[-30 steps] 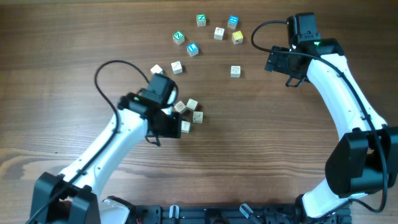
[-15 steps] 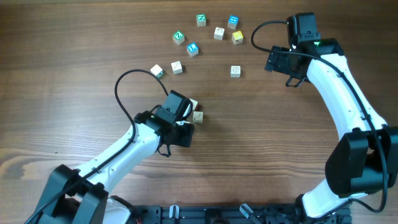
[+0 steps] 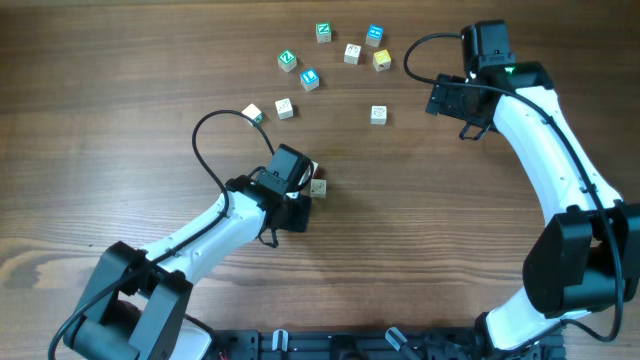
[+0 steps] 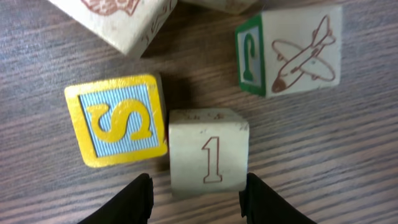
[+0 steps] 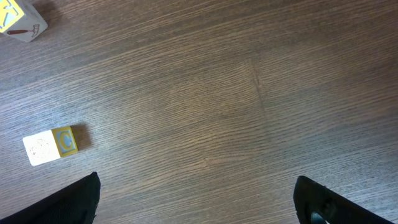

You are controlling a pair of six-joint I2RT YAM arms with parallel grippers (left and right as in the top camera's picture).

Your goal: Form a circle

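- Plainly, the left gripper (image 4: 198,200) is down low over the circle (image 3: 316,186). The circle sits near the middle of the table (image 3: 120,90), a little to the left, and the wrist hides most of it in the overhead view.
- The jaws stand partly parted on either side of the cream "1" cube (image 4: 208,158). A sliver of wood shows between the left finger and the cube, so I judge it bracketed and not yet pinched.
- That straddle makes sense. The "1" cube lies tight against the yellow S cube (image 4: 118,120), and it probably has to be drawn off to open the ring's middle.
- The airplane cube (image 4: 289,53), with one green side face, lies farther away and to the right, apart from the "1" cube. Another cream cube (image 4: 115,15) is cut off at the far edge of the wrist view. Together they read as a loose clump, not an evenly spaced ring.
- The right gripper (image 5: 196,199) hangs spread wide and empty over bare wood at the far right, well apart from the clump. It is likely parked there to keep clear of the working arm.
- A lone cube (image 5: 50,144) lies left of it, untouched.
- A green-faced cube (image 3: 323,32) and a blue-faced cube (image 3: 374,35) lie among the singles scattered along the far side. They seem to be left out of the ring on purpose.
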